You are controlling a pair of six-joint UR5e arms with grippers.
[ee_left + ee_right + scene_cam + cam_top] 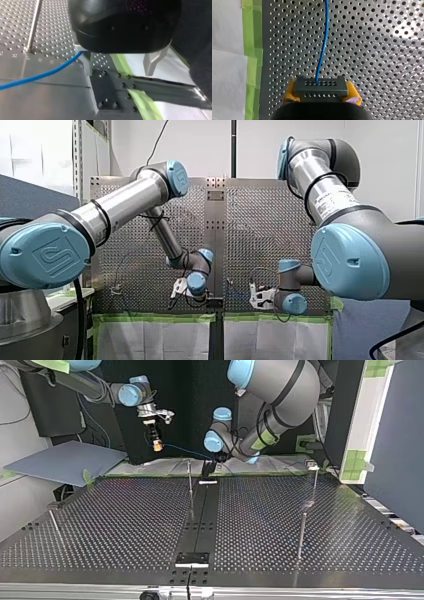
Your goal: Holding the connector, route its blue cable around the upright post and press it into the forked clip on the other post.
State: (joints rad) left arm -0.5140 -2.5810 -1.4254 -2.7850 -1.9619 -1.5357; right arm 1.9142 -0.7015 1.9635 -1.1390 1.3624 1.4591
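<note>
Connector (321, 87) gripped by my right gripper (322, 93), the cable's far end hidden.
The gripper's black body covers the connector's rear (only its holed face shows). The yellow pads press on its short ends, so the long axis runs pad to pad. The face points ahead over the perforated table (374, 50), where the blue cable (323, 45) leaves straight. My left gripper (119, 63) has its fingers wide apart, and the cable disappears behind one.
</note>
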